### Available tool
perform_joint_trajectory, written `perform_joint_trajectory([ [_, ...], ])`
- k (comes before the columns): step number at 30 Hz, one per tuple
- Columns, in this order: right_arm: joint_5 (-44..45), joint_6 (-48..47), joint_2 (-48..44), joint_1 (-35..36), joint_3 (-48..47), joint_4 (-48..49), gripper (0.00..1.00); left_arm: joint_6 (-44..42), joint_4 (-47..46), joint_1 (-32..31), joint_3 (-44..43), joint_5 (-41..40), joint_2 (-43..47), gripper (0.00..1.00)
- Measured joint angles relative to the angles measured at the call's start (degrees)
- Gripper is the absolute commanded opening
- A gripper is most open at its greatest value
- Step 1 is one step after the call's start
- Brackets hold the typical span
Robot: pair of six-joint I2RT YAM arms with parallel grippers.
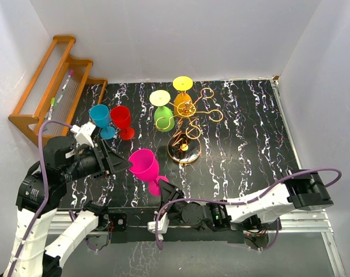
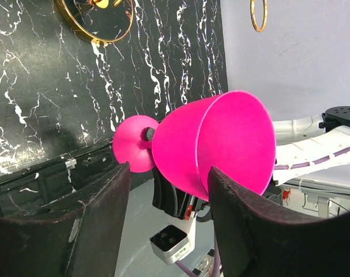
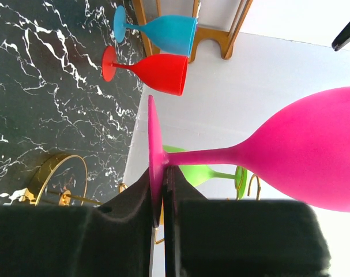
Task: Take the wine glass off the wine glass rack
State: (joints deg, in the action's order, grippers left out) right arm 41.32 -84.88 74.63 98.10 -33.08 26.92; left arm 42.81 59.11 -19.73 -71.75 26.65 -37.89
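Note:
The pink wine glass (image 1: 145, 164) is off the gold wire rack (image 1: 184, 151) and hangs in the air near the table's front edge. My right gripper (image 1: 165, 189) is shut on the rim of its round foot (image 3: 153, 150), seen edge-on in the right wrist view, where the gripper (image 3: 162, 170) pinches it. My left gripper (image 1: 125, 164) is open at the glass's bowl (image 2: 221, 144); in the left wrist view the gripper (image 2: 169, 170) has a finger on each side of the bowl's near end. A green glass (image 1: 162, 112) and a yellow glass (image 1: 183, 92) hang on the rack.
A blue glass (image 1: 101, 118) and a red glass (image 1: 121, 120) stand on the black marble table (image 1: 244, 133) at the left. A stepped wooden shelf (image 1: 53, 86) stands at the back left. White walls enclose the table.

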Motion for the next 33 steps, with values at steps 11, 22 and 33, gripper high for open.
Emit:
perform_joint_trajectory([
  [11, 0.33, -7.87, 2.56, 0.00, 0.31, 6.29, 0.08, -0.63, -1.70, 0.00, 2.54, 1.88, -0.55, 0.47],
  [22, 0.46, -10.97, 4.72, 0.00, 0.28, 7.19, 0.25, -5.11, 0.33, 0.04, 2.47, -1.27, -2.14, 0.00],
  [33, 3.82, -6.23, 4.96, 0.00, 0.13, 6.86, 0.76, -7.54, 7.96, 0.00, -3.69, -15.89, -4.02, 0.00],
])
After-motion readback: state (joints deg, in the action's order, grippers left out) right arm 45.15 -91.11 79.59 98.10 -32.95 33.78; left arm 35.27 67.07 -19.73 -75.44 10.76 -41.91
